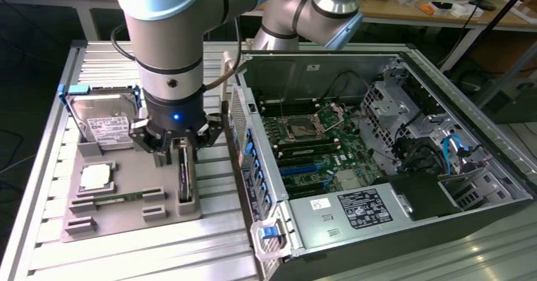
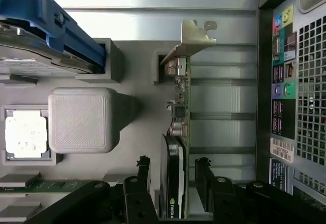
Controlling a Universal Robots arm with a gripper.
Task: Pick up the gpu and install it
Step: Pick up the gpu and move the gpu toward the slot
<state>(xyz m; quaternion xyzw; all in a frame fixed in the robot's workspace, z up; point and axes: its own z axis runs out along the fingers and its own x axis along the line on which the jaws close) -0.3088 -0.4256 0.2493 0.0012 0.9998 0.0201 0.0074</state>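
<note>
Straddling the thin, edge-standing gpu (image 2: 181,96) (dark board, silver bracket), the gripper (image 2: 173,165) holds its black fingers (image 2: 202,173) spread, not touching it.

The silver-grey jointed robot arm (image 1: 168,36) comes down from the top of the exterior view, with its last segment vertical and the wrist pointing straight down. A small blue light glows on the black wrist collar (image 1: 175,116). Below it the black two-fingered gripper (image 1: 183,158) hangs low over the flat grey holder tray (image 1: 126,223), at the tray's edge on the exterior view's right. Its fingers (image 2: 144,175) stand parallel and spread apart.
</note>
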